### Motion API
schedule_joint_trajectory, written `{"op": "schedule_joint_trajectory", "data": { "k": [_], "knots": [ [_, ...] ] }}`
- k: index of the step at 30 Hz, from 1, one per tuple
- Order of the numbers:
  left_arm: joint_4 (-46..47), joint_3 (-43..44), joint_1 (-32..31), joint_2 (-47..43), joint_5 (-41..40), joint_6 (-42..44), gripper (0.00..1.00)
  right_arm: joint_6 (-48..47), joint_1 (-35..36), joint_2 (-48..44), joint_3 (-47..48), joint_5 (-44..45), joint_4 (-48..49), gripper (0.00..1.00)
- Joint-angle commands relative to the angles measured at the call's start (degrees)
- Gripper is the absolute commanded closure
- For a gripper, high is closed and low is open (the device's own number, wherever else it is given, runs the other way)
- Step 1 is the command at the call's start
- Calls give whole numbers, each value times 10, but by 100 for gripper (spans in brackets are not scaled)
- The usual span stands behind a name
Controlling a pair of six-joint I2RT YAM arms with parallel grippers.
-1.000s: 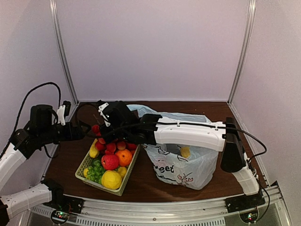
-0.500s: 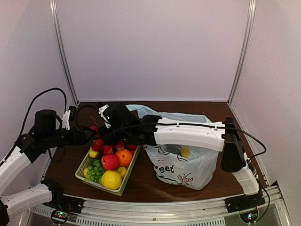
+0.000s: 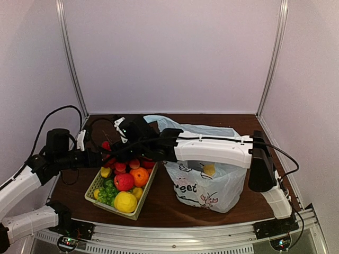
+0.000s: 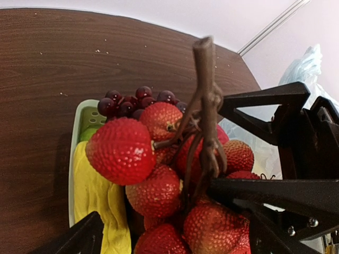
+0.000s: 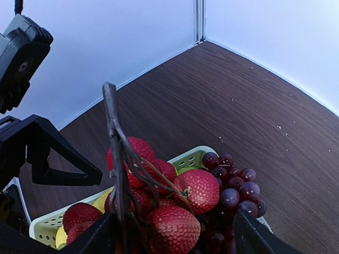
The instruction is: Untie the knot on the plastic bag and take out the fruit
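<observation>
- A dark brown wood-grain table spans the booth from side to side.
- A plain, pale lilac back wall rises from its far edge.
- Matching side walls close in the left and right edges.
- Slim metal posts mark the far corners.
- A silver rail lines the near edge.
- The light is soft and even.
- Tiny pale specks on the wood are perhaps dust.

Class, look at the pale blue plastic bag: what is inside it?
One small yellow fruit shows inside the plastic bag. The right arm crosses over its top, so anything else in there is hidden.
</observation>
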Motion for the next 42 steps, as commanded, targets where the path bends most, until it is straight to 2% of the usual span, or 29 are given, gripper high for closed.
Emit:
{"op": "schedule_joint_trajectory", "data": {
  "k": [1, 9, 27, 37, 40, 42],
  "knots": [
    [40, -4, 2, 1, 12, 0, 3, 2, 4, 3, -8, -31, 10, 19],
    [10, 10, 2, -13, -20, 12, 2, -5, 3, -18, -8, -45, 15, 1],
    [-25, 22, 1, -47, -42, 7, 3, 5, 4, -81, -48, -92, 58, 1],
    [27, -47, 1, 11, -77, 12, 3, 11, 3, -108, -85, -94, 78, 1],
    [42, -49, 1, -6, -72, 11, 2, 9, 4, -125, -102, -90, 82, 1],
    [30, -21, 1, -31, -95, 17, 3, 9, 4, -135, -109, -88, 82, 1]
  ]
}}
